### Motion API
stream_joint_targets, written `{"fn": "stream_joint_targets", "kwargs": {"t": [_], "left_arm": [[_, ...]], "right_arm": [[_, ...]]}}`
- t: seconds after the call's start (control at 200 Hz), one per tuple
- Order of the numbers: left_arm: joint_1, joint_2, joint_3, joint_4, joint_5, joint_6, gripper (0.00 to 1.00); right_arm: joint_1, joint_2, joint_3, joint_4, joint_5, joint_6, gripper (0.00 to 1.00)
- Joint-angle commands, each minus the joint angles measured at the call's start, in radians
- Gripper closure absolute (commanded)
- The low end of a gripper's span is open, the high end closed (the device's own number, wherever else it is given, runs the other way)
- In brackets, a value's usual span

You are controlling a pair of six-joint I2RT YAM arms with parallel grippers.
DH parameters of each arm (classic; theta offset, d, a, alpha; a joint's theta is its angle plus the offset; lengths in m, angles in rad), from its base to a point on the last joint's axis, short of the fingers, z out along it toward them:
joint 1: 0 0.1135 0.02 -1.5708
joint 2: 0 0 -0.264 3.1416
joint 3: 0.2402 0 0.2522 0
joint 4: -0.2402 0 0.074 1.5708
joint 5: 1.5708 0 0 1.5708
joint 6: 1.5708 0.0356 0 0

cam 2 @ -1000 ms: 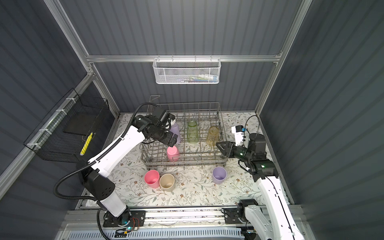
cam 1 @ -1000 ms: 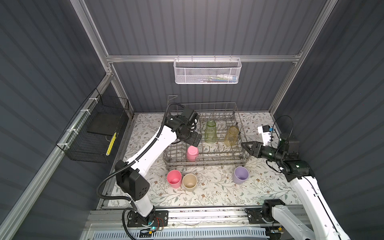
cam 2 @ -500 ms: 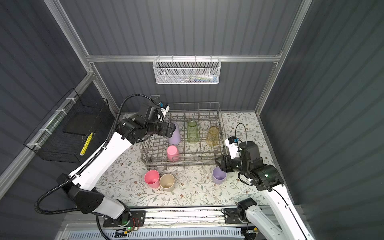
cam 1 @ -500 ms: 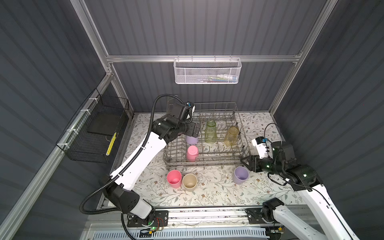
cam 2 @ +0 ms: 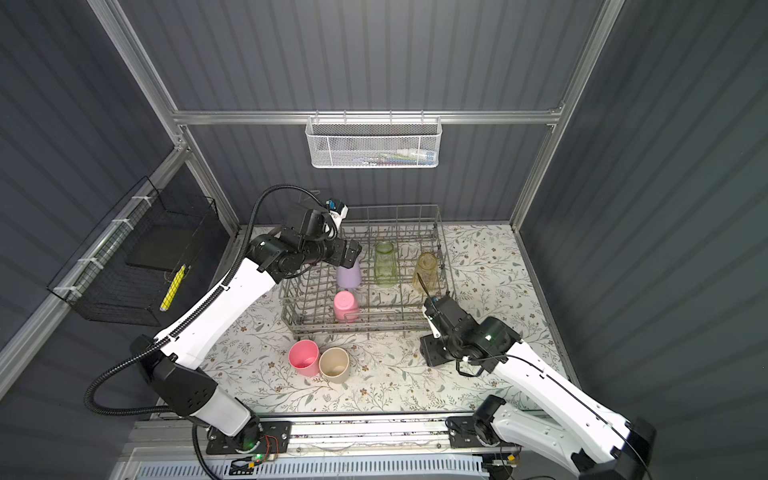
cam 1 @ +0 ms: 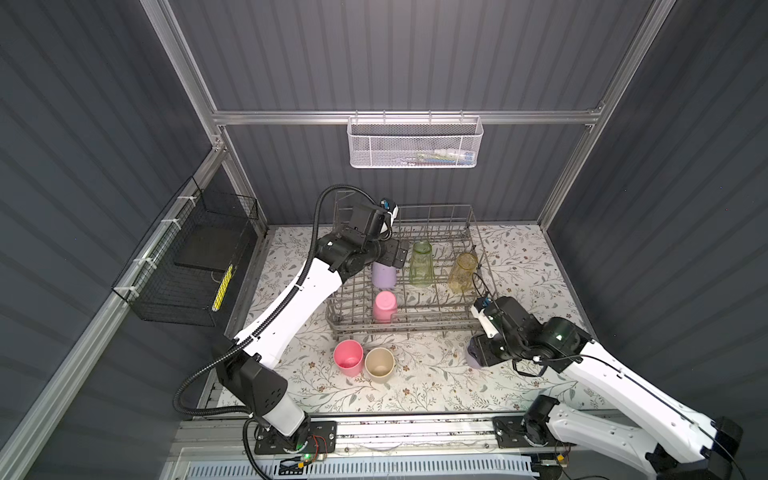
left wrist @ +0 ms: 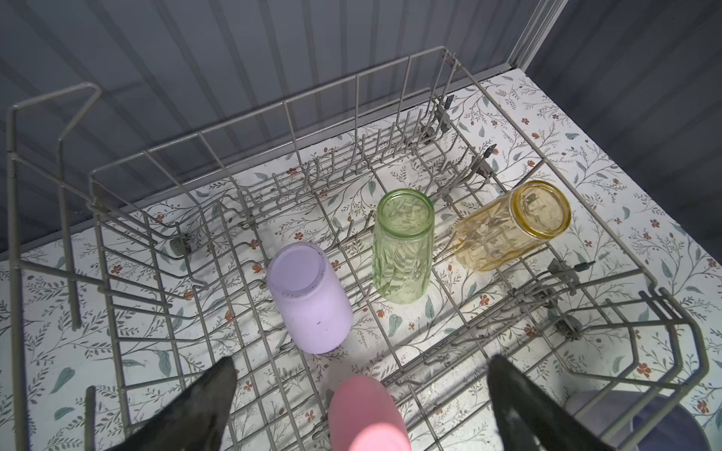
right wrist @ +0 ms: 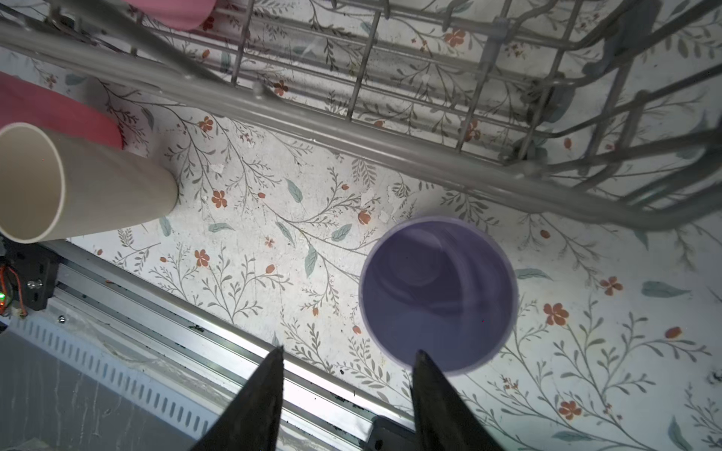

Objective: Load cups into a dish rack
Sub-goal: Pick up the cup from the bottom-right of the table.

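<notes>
Large square grey wire dish rack (cam 1: 407, 328) on floral-covered bench (cam 1: 519, 266), centred and toward 12 o'clock. Inside, base up among upright tines: lilac plastic tumbler (left wrist: 308, 296) at 9 o'clock and pink plastic tumbler (cam 1: 384, 305) at 7 o'clock. Clear green glass tumbler (left wrist: 402, 250) near rack centre; clear amber glass tumbler (left wrist: 508, 226) at 3 o'clock, leaning. Left hand (left wrist: 362, 363) above rack's 9 o'clock side, spread wide, empty. On bench at 6 to 7 o'clock of rack, mouths up, side by side: second pink tumbler (cam 1: 348, 357) and beige plastic tumbler (cam 1: 379, 364). Off rack's 5 o'clock corner, second lilac tumbler (right wrist: 437, 293), mouth up, just outside front rail. Right hand (right wrist: 349, 351) above it, partly spread, gripping nothing; one fingertip (right wrist: 424, 363) over rim, other outside wall. Low front rail between this tumbler and rack interior. White mesh basket (cam 1: 415, 143) on back wall at 12 o'clock; black wire basket (cam 1: 187, 266) on side wall at 9 o'clock.
</notes>
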Motion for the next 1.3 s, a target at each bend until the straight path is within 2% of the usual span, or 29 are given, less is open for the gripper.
{"fn": "stream_joint_targets", "kwargs": {"t": [0.0,0.225,0.555,0.62,0.705,0.795,1.051,1.291], "left_arm": [[-0.004,0.000,0.028,0.016,0.022,-0.004,0.00],[-0.005,-0.005,0.010,0.020,0.026,-0.004,0.00],[-0.005,-0.006,-0.003,0.022,0.026,-0.004,0.00],[-0.004,-0.006,-0.005,0.020,0.026,-0.004,0.00],[-0.004,-0.006,-0.006,0.019,0.026,-0.004,0.00],[-0.004,-0.011,-0.008,0.019,0.026,-0.002,0.00],[-0.004,-0.033,-0.016,0.018,0.019,-0.003,0.00],[-0.002,-0.061,-0.044,0.062,0.051,-0.007,0.00]], "right_arm": [[0.009,0.031,-0.025,0.051,0.029,0.010,0.46],[0.010,0.102,-0.067,0.124,0.000,0.000,0.49],[0.012,0.134,-0.106,0.154,0.011,0.013,0.67],[0.012,0.132,-0.105,0.153,0.017,0.014,0.74],[0.013,0.132,-0.097,0.144,0.023,0.016,0.89],[0.014,0.128,-0.088,0.130,0.030,0.011,1.00],[0.014,0.051,0.043,0.060,-0.048,-0.029,1.00],[-0.035,-0.027,0.224,0.148,-0.301,-0.100,1.00]]}}
